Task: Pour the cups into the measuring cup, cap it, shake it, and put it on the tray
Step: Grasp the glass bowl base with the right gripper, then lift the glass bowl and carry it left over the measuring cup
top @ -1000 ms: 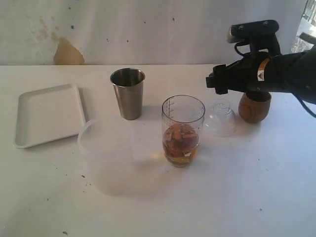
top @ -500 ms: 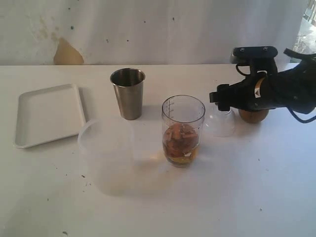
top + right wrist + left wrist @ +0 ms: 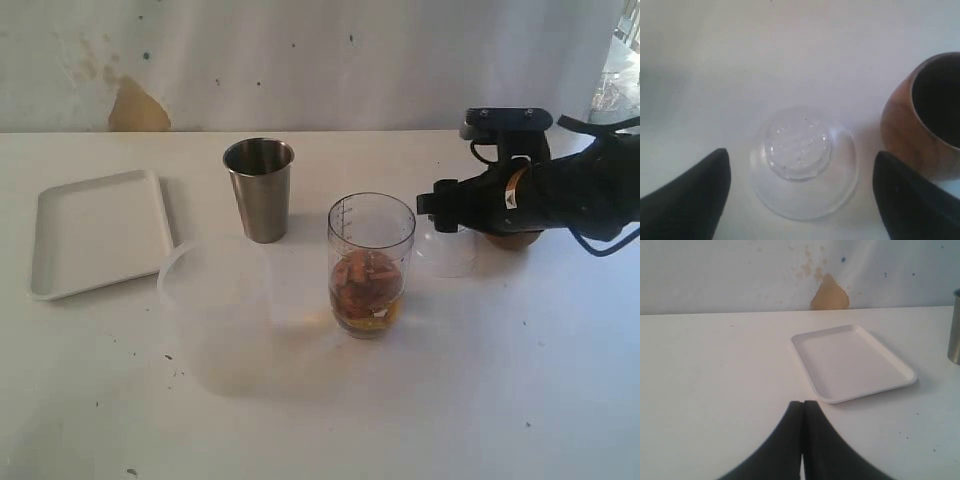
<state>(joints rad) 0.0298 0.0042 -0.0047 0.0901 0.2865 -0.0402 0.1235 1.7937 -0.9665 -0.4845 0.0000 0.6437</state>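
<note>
Presently, the right gripper (image 3: 800, 156) hung over the clear domed lid (image 3: 447, 255), fingers (image 3: 690, 200) spread either side, clear of it. The left gripper (image 3: 803, 406) had its fingers pressed together. The measuring cup (image 3: 371, 262), holding brown pieces, stood mid-table, just left of the lid.
</note>
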